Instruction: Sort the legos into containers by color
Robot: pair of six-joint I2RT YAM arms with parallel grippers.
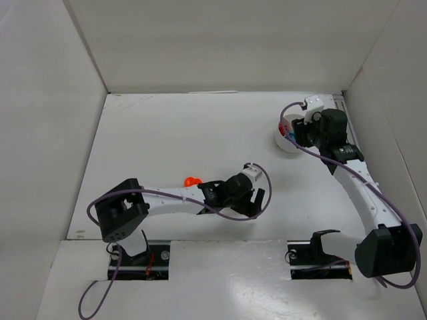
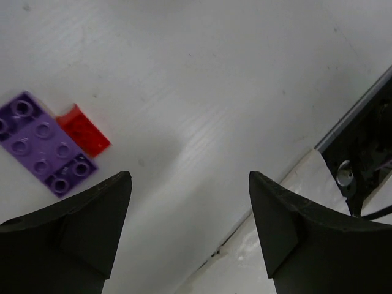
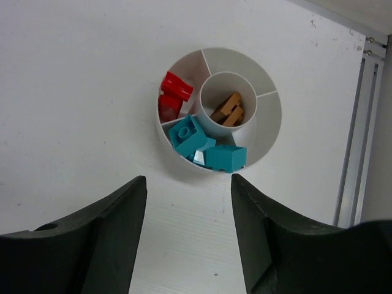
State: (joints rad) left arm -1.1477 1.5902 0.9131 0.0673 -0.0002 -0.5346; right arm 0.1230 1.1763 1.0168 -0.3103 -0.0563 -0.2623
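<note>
In the left wrist view a flat purple lego [image 2: 43, 146] lies on the table, with a small red lego [image 2: 84, 130] touching its right edge. My left gripper [image 2: 190, 184] hangs open to their right, with nothing between its fingers. From above, a red-orange lego [image 1: 192, 181] peeks out beside the left forearm, and the left gripper [image 1: 255, 204] sits near the table's front. My right gripper [image 3: 188, 180] is open and empty at the right side of the round white dish [image 3: 269, 125]. One of its containers holds red legos [image 3: 171, 95], another teal legos [image 3: 205, 147], and the hub orange ones [image 3: 228, 110].
White walls enclose the table on three sides. A metal rail [image 3: 355, 122] runs along the right edge close to the dish [image 1: 283, 140]. The table's front lip and the arm mount slot [image 2: 358, 159] lie right of the left gripper.
</note>
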